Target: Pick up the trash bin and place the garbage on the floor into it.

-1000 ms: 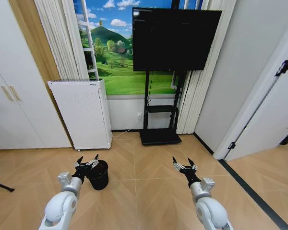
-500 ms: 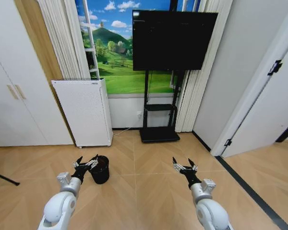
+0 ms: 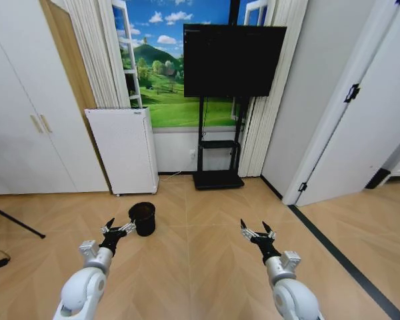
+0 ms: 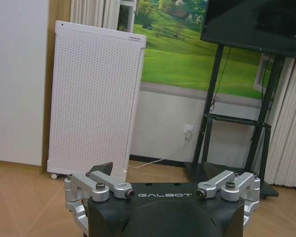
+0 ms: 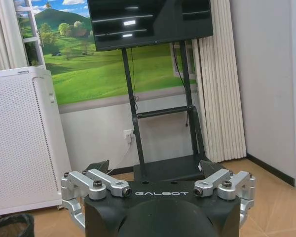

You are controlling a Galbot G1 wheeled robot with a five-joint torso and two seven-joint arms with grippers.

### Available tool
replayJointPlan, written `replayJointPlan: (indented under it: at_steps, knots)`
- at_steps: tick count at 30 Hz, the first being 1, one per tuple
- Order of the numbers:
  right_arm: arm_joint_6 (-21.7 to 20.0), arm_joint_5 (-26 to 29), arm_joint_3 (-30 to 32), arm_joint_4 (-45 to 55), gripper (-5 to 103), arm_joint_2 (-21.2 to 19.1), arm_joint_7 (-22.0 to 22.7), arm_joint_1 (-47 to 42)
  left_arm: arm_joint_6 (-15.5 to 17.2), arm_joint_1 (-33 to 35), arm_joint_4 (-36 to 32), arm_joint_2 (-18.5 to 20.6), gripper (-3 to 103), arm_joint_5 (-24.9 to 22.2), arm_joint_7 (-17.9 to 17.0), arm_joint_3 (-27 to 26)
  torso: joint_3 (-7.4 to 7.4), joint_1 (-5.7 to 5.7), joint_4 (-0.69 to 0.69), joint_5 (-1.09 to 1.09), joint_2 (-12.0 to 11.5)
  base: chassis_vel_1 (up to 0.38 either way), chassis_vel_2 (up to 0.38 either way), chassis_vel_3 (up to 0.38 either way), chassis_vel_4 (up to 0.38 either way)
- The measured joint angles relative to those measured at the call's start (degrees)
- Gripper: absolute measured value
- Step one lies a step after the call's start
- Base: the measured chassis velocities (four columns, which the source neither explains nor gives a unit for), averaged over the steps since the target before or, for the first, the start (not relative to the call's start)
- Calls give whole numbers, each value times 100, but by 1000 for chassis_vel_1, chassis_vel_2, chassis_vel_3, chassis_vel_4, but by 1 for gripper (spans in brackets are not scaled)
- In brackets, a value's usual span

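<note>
**Both hands up and empty, bin sitting on the floor ahead**

Biggest thing first: the floor [image 3: 207, 267] is light wood in a herringbone pattern, with a dark strip running along it on the robot's right, past the white door [image 3: 360, 127]. Straight ahead is a wall with a green hills picture [image 3: 163, 73] and a black TV [image 3: 235, 60] on a dark stand [image 3: 217, 179]. To the left of the stand there's a white perforated appliance [image 3: 123, 150] standing upright against the wall, next to white cabinet doors [image 3: 27, 120] and a pale curtain.

The trash bin [image 3: 143, 219] is standing upright on the floor, a bit in front of the white appliance and near it, not touching anything. It's small, round and black. In the right wrist view its rim just peeks in at a corner [image 5: 10, 224].

The left hand [image 3: 117, 229] is held out above the floor, fingers spread open, holding nothing. It sits just short of the bin and slightly to its left, apart from it. The right hand [image 3: 257, 233] is the same deal on the other side: open, empty, well away from the bin. Both wrist views show the fingers splayed wide.
</note>
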Motion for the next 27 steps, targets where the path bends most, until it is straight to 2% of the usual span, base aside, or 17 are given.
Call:
replayJointPlan:
  at_steps: [2, 3, 4, 6, 7, 8, 9, 11, 12, 14, 22, 27]
  knots:
    - [44, 3, -7, -50, 100, -7, -9, 19, 0, -14, 8, 1, 100, 4, -1, 9, -2, -1, -3, 4, -2, 377, -355, -353, 371]
    - [107, 6, -18, -97, 100, -9, -19, 42, -5, -26, 19, 2, 100, 17, -2, 11, -2, -1, 2, -7, -2, 364, -388, -346, 371]
    - [107, 6, -18, -97, 100, -9, -19, 42, -5, -26, 19, 2, 100, 17, -2, 11, -2, -1, 2, -7, -2, 364, -388, -346, 371]
    - [191, 15, -32, -195, 100, -14, -45, 81, -39, -35, 39, -13, 100, 27, -13, 28, -2, -2, 1, 7, -3, 343, -337, -311, 318]
    - [191, 15, -32, -195, 100, -14, -45, 81, -39, -35, 39, -13, 100, 27, -13, 28, -2, -2, 1, 7, -3, 321, -337, -287, 281]
    - [202, 27, -36, -223, 100, -16, -50, 94, -65, -38, 57, -24, 100, 31, -14, 40, -5, -5, -2, 0, -3, 250, -297, -287, 281]
    - [198, 43, -41, -245, 100, -16, -59, 105, -123, -38, 84, -38, 100, 32, -21, 55, -6, -5, 2, -3, -2, 250, -130, -233, 232]
    - [179, 54, -42, -263, 100, -15, -60, 107, -168, -34, 107, -49, 100, 34, -32, 71, -5, -5, 1, -3, -4, 209, -130, -195, 209]
    - [158, 60, -40, -284, 100, -13, -65, 106, -171, -28, 113, -61, 100, 48, -34, 85, -5, -6, -1, 2, -5, 45, -92, -50, 60]
    - [149, 65, -25, -304, 100, -12, -86, 94, -172, -18, 114, -69, 100, 59, -35, 105, -5, -5, -4, -2, -7, 7, -64, -50, 31]
    - [187, 94, -19, -296, 100, -8, -112, 68, -171, -3, 115, -99, 100, 49, -25, 89, -2, 2, 2, 1, -12, -65, 46, 80, -40]
    - [221, 76, -33, -223, 100, 15, -128, 30, -174, 36, 87, -88, 100, 39, -12, 62, -5, -1, -1, 0, -12, 0, 0, 0, 0]
